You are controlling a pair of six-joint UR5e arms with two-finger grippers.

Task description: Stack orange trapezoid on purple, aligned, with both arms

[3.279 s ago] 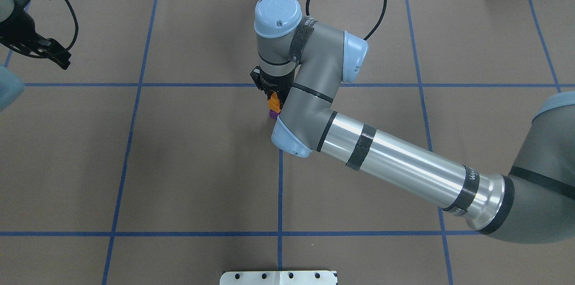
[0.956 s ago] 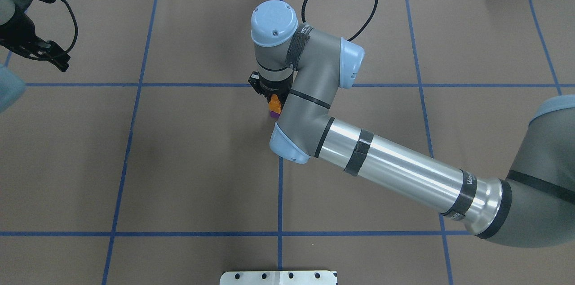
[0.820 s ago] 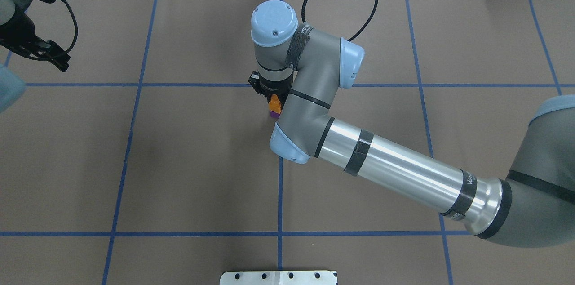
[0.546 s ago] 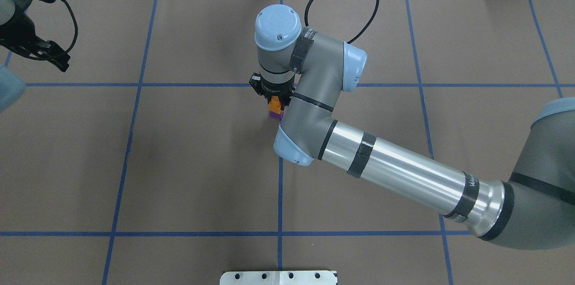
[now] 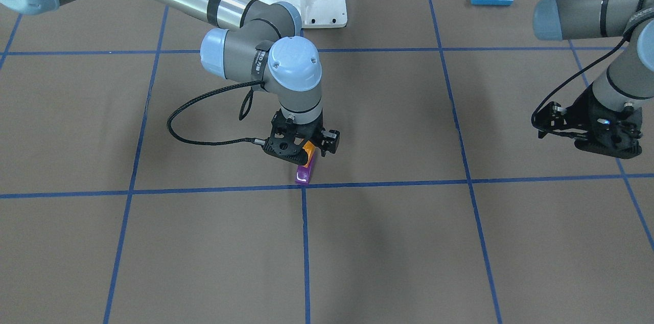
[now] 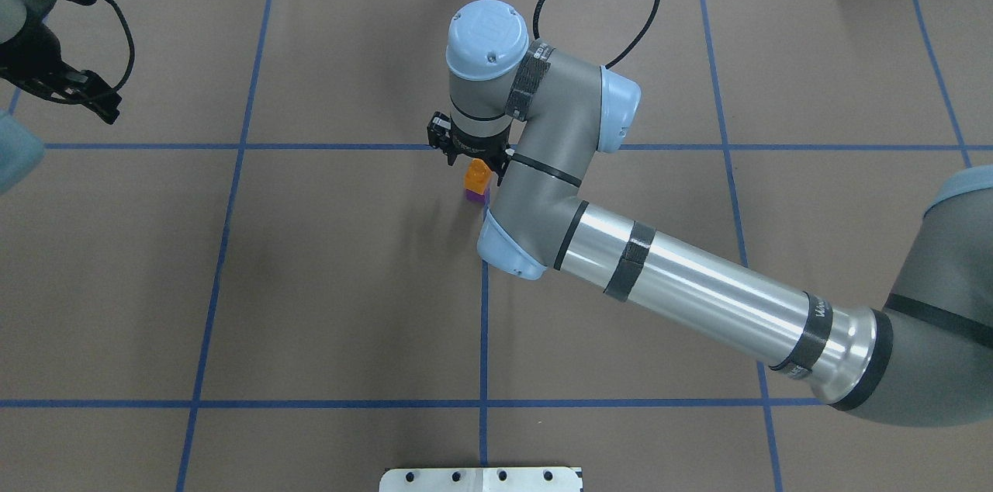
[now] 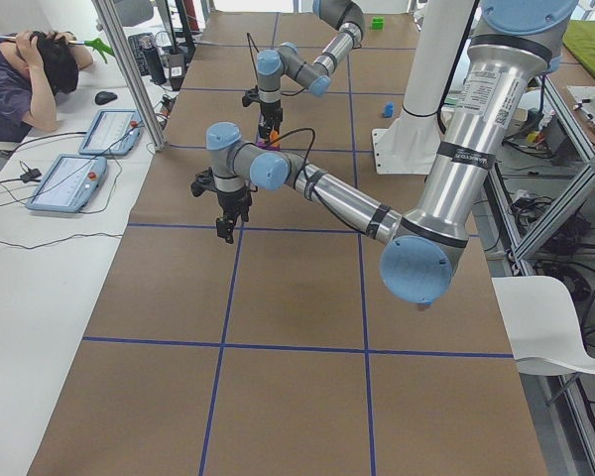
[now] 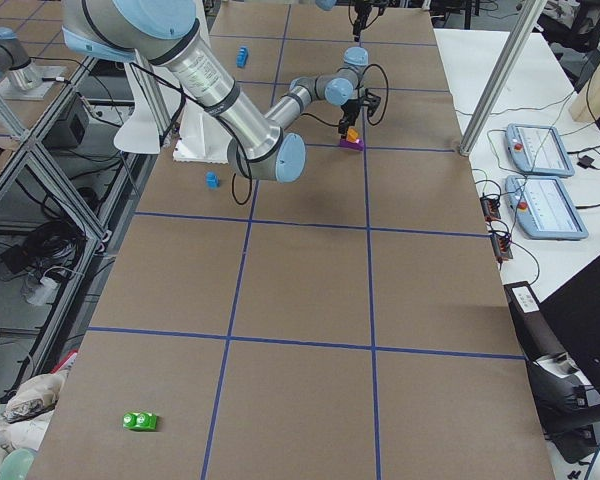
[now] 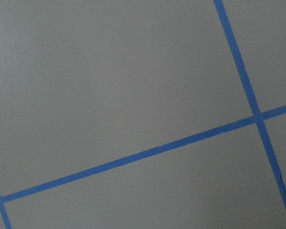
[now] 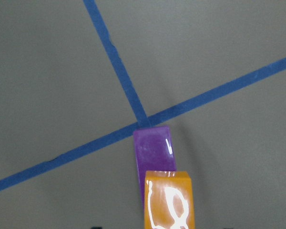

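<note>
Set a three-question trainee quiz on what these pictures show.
1. True or false: the orange brick sits on top of the purple brick.
2. Pick one: which arm reaches over the two bricks? A. left. B. right. C. neither.
3. Fill the gap: the bricks stand right beside a crossing of ___ tape lines.

Key:
1. True.
2. B, the right arm.
3. Blue.
</note>
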